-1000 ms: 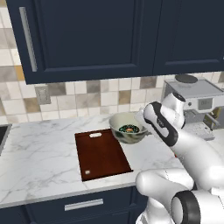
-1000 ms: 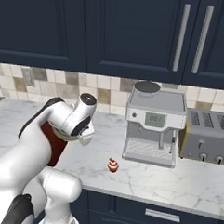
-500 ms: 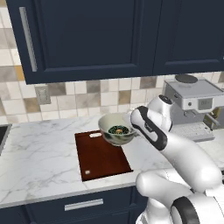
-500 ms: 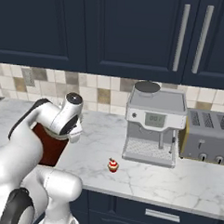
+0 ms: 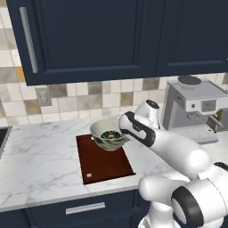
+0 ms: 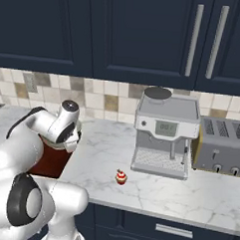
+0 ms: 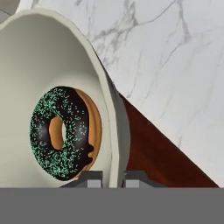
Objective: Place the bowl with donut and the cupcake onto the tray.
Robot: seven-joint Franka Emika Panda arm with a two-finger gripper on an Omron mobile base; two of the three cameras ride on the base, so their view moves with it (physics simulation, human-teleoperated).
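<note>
My pincer (image 7: 110,178) clamped on bowl (image 5: 107,136) rim, above tray (image 5: 103,159). Lower level, keep donut (image 7: 63,132) inside, then release.

Pale ceramic bowl (image 5: 107,137), smooth, softly glazed, satin rather than shiny. Donut (image 7: 64,133) inside: dark icing, glossy, roughened by teal sprinkles; matt orange-brown dough at the hole. Tray (image 5: 103,159): dark reddish-brown wood, smooth, dull sheen. Counter (image 5: 40,171): white marble with grey veins, polished. Coffee machine (image 6: 164,132) near the counter's back edge: brushed grey metal. Cupboard doors (image 5: 93,38): navy, matt, with metal handles. Backsplash (image 5: 71,100): square tiles, faint gloss.
</note>
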